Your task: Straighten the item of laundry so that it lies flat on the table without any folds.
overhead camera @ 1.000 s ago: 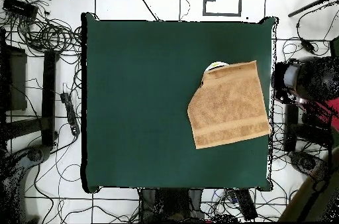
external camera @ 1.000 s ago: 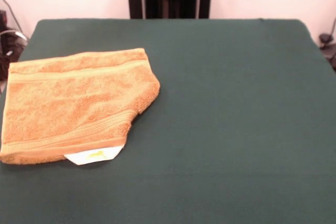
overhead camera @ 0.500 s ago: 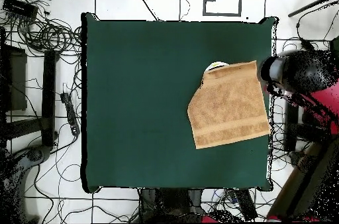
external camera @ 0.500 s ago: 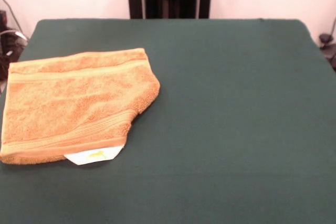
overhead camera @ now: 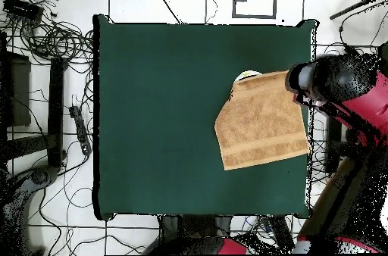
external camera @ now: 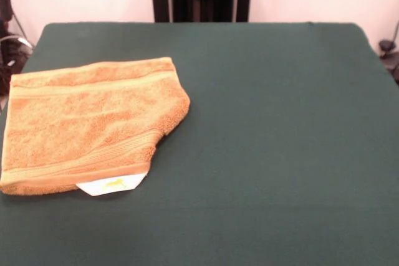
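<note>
Overhead view, arm: red and black arm [overhead camera: 350,94] reaches in over the worktop's right edge, its dark rounded end above the towel's upper right corner.
End effector: hidden beneath the arm's bulk in the overhead view; only a red sliver shows at the front view's top left corner. Whether its fingers are spread or pressed together cannot be told.
Towel, material: orange-tan terry hand towel [external camera: 87,126], looped nubby pile, soft rounded edges.
Towel, shape: not a clean rectangle. Front view shows the right side stepping in, a thick rounded fold bulging toward the worktop's middle, then a diagonal edge running down to the tag.
Towel, bands: two woven stripe bands, smoother and ribbed against the pile; one near the far edge, one near the near edge, the latter slanting up to the fold.
Tag: small white tag [external camera: 111,184] with a yellow mark, flat and angular, poking out from under the near edge.
Towel, position: front view, left part of the worktop, its left side at the worktop's edge; overhead view, right side, about mid-height.
Worktop: large rectangle [external camera: 280,123] covered in plain dark green felt-like cloth, matte, far larger than the towel.
Floor: white tiles strewn with black cables [overhead camera: 53,37] around the worktop.
</note>
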{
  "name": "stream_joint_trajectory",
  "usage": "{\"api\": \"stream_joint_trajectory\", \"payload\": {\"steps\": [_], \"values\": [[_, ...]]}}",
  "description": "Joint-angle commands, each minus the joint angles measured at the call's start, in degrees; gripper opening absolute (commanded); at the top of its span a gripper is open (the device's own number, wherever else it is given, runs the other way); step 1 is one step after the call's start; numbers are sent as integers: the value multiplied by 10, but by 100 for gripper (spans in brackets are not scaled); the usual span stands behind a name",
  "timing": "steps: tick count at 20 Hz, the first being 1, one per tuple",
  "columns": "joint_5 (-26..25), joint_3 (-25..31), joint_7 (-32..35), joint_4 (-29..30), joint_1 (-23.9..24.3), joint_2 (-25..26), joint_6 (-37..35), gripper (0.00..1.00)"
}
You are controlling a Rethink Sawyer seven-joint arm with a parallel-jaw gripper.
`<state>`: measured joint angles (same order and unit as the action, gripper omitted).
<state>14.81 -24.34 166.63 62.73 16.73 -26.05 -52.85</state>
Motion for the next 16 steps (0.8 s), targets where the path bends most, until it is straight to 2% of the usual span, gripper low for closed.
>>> {"api": "stream_joint_trajectory", "payload": {"steps": [1, 3, 6, 16], "values": [[25, 75, 69, 12, -27, 55, -13, 100], [16, 73, 51, 6, -29, 59, -9, 100], [-19, 74, -18, -16, -28, 62, -17, 100], [-19, 91, -19, -29, -23, 62, -27, 100]]}}
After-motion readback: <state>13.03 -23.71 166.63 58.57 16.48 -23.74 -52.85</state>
